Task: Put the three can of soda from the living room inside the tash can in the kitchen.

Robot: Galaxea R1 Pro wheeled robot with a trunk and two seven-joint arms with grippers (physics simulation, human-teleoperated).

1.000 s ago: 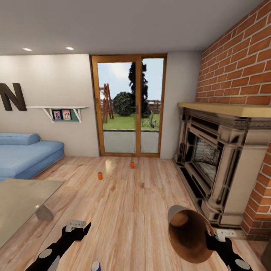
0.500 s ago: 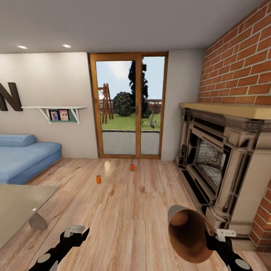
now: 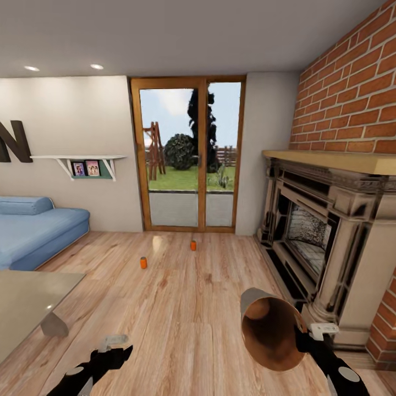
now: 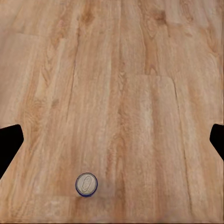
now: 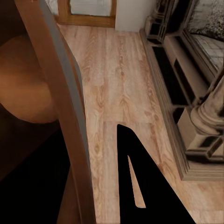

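Two orange soda cans stand on the wood floor of the living room in the head view, one nearer and one closer to the glass doors. The dark blue can with its pale top stands upright on the floor below my left gripper, which is open, its fingers spread wide apart. My right gripper is shut on the rim of the trash can, which is tilted so that its brown inside faces the camera. In the right wrist view the trash can's rim sits beside a black finger.
A blue sofa is at the left, and a grey table with a rounded leg is in front of it. The stone fireplace and brick wall line the right side. Wooden-framed glass doors stand ahead.
The view has shifted forward and up, so the blue can has dropped out of the head view's bottom edge. The trash can in my right gripper sits slightly higher and further left.
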